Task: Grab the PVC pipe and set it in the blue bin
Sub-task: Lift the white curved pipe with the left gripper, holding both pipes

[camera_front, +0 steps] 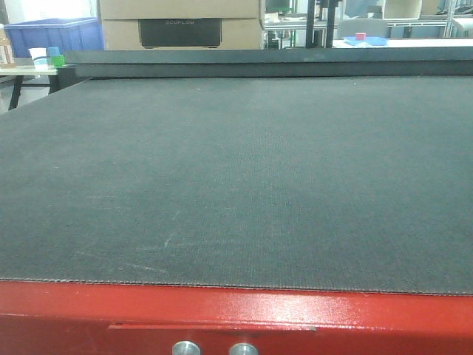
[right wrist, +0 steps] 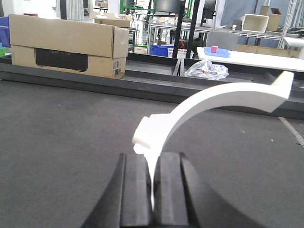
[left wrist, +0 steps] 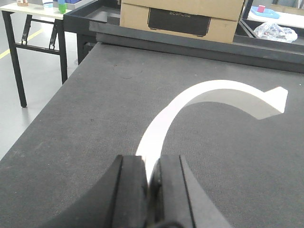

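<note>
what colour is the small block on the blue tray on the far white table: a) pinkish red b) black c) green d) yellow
a, the small block sitting on the blue tray shows pinkish red in the right wrist view.

You're in a robotics lab or workshop, not a home. A big work table has a dark mat top and a red painted front edge. A cardboard box printed ECOFLOW sits at its far side. A blue bin stands behind on a black-legged side table. The floor is bare grey with a yellow floor line. Further back you see metal frames, more cartons and a white bench with a blue tray. There's also a crumpled plastic bag.
</note>
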Tool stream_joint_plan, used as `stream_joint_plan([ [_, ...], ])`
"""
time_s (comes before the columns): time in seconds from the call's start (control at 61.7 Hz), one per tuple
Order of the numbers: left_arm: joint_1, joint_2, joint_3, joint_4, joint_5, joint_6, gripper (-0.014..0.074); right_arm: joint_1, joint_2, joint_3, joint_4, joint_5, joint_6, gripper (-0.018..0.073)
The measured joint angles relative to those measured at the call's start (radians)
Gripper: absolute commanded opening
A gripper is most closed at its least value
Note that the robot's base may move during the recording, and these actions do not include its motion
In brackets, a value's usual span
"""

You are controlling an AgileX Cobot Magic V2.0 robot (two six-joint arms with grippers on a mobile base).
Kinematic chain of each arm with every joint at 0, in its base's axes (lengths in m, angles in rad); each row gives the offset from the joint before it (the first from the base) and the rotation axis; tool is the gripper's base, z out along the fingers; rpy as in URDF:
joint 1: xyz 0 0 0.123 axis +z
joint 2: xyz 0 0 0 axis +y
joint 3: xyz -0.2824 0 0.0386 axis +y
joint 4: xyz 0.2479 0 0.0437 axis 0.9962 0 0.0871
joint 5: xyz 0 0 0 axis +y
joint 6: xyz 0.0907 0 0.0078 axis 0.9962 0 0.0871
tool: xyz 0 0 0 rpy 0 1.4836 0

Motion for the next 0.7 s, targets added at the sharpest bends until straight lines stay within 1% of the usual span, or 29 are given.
stream_joint_plan([
  [0.697,0.0,0.0,0.0,0.001,-0.003,0.0,-0.0111,0.0,0.0,0.0,0.0,0.0,0.0,-0.0169],
])
